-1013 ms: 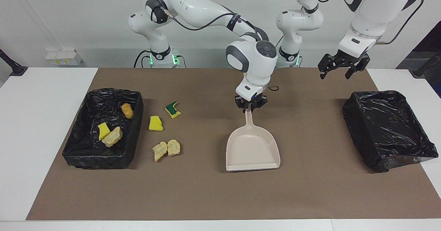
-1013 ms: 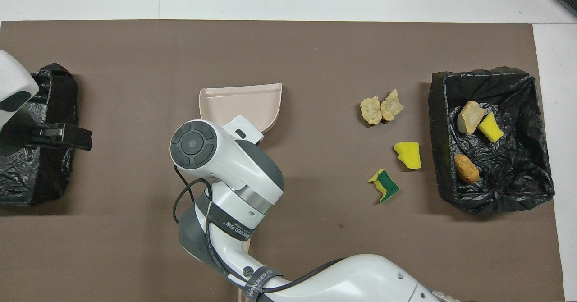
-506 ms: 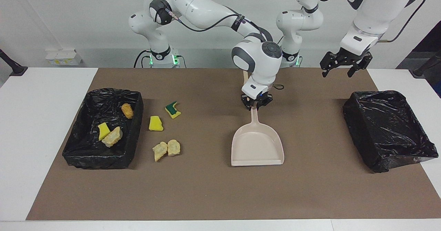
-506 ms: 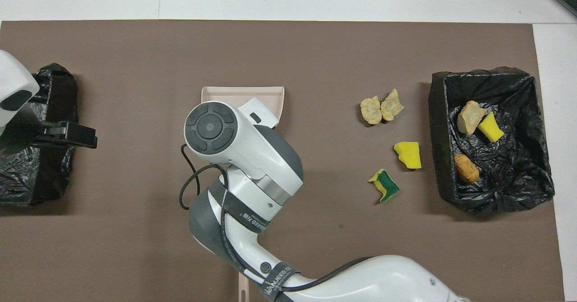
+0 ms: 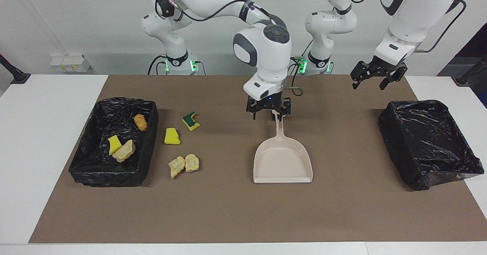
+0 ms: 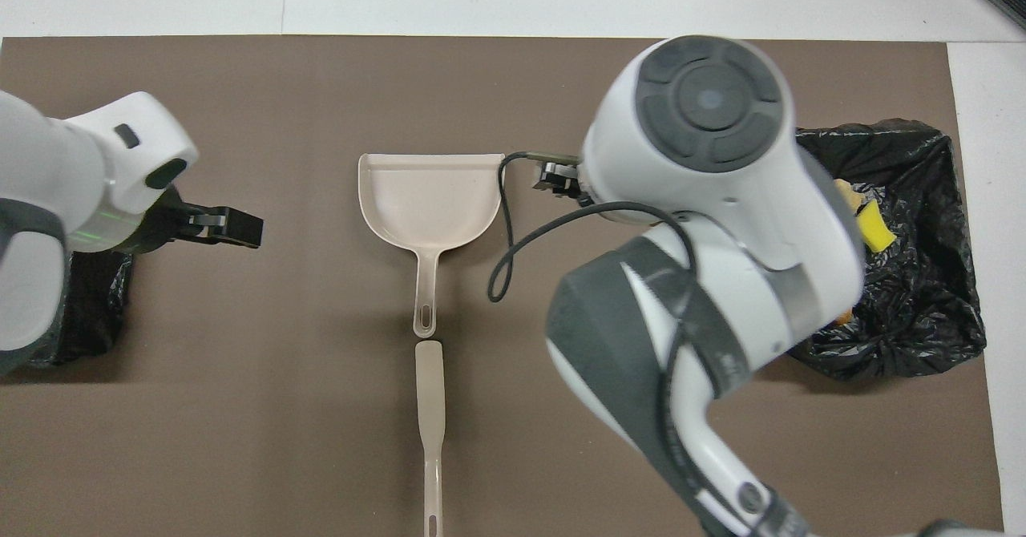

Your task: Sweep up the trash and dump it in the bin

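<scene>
The beige dustpan (image 5: 283, 163) (image 6: 429, 200) lies flat mid-table, handle toward the robots. My right gripper (image 5: 268, 112) hangs open high above the table, beside the dustpan's scoop, holding nothing. Four trash scraps lie on the mat: a green-topped sponge bit (image 5: 191, 121), a yellow sponge bit (image 5: 172, 136) and two tan chunks (image 5: 177, 166) (image 5: 192, 162). Three more sit in the black-lined bin (image 5: 110, 177) at the right arm's end: an orange-brown chunk (image 5: 140, 122), a yellow bit (image 5: 114, 144) (image 6: 874, 232) and a tan chunk (image 5: 124, 151). My left gripper (image 5: 374, 76) (image 6: 232, 228) is open and empty in the air.
A second black-lined bin (image 5: 399, 133) (image 6: 80, 320) stands at the left arm's end. The beige brush (image 6: 430, 417) lies in line with the dustpan handle, nearer to the robots. In the overhead view my right arm covers the loose scraps.
My right gripper has let go of the dustpan handle, opened and turned, and the arm has swung toward its own end. The dustpan rests on the mat. The left gripper shifted slightly.
</scene>
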